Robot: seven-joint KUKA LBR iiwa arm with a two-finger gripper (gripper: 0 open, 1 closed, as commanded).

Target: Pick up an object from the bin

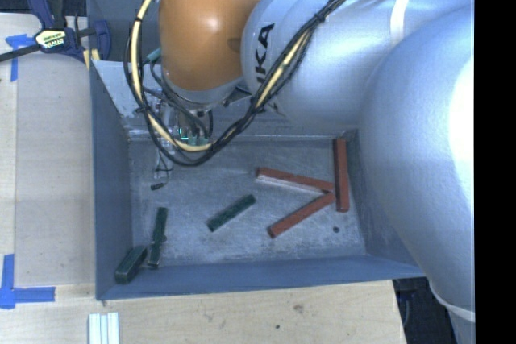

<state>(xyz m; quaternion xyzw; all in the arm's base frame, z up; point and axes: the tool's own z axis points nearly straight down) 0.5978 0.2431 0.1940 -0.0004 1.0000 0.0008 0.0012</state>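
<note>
Several thin bars lie flat on the floor of the bin (109, 197): dark green bars (231, 213) at centre and front-left, red-brown bars (300, 218) at right. They are probably light, stiff and smooth, so grasp one across its narrow width, mid-length. The gripper (179, 142) hangs over the rear-left corner; its opening cannot be told.

Silver arm (379, 68) in from right; orange-capped wrist (201, 28) bent down, tool (184, 134) beneath

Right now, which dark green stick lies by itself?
The dark green stick mid-floor; the other two green sticks lie together in the lower-left corner.
</note>
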